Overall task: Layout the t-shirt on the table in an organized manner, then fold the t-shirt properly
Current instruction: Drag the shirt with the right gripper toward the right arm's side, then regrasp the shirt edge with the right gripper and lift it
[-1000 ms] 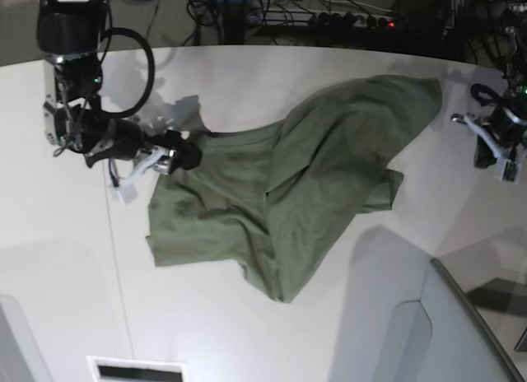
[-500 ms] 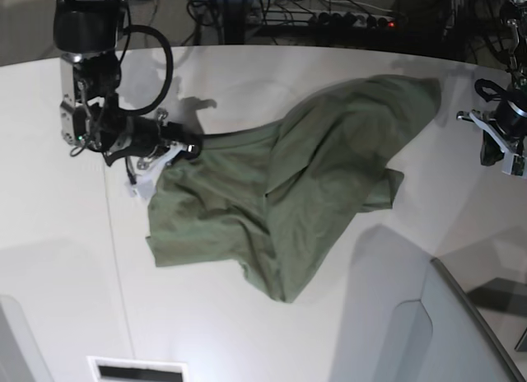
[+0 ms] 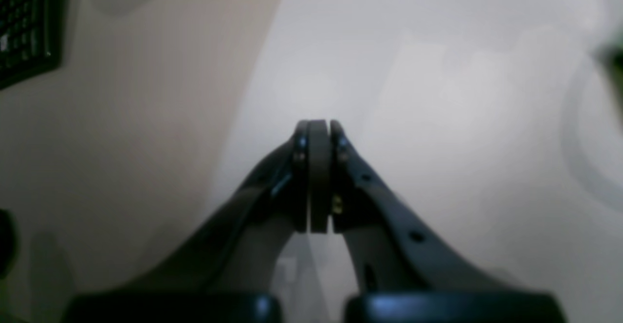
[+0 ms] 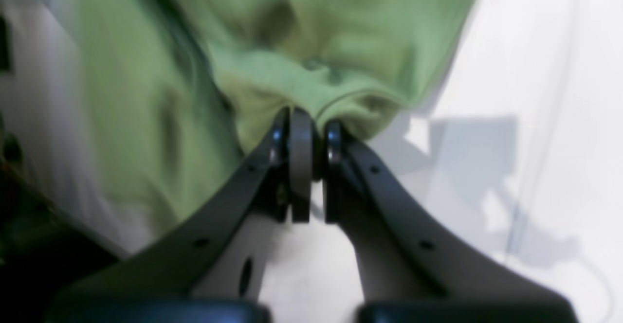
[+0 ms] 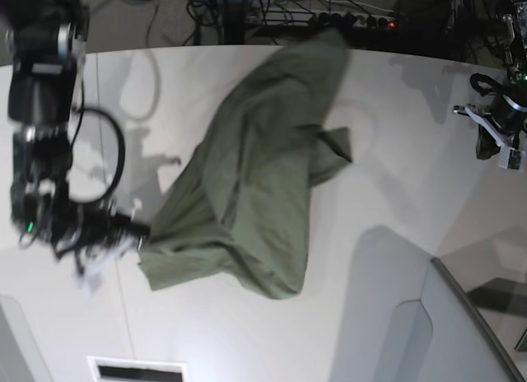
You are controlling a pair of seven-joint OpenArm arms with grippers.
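Pinching a t-shirt (image 4: 311,45) hem, right gripper (image 4: 307,133) jaws — blurred, apparently — left gripper (image 3: 319,133) jaws pressed together, empty.

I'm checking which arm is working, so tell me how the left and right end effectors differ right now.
The right end effector is shut on the t-shirt, pinching bunched cloth at an edge; the left end effector is shut on nothing. The right one sits at the shirt; the left one hangs apart from it, over the bare table. Both are dark and have their jaws closed.
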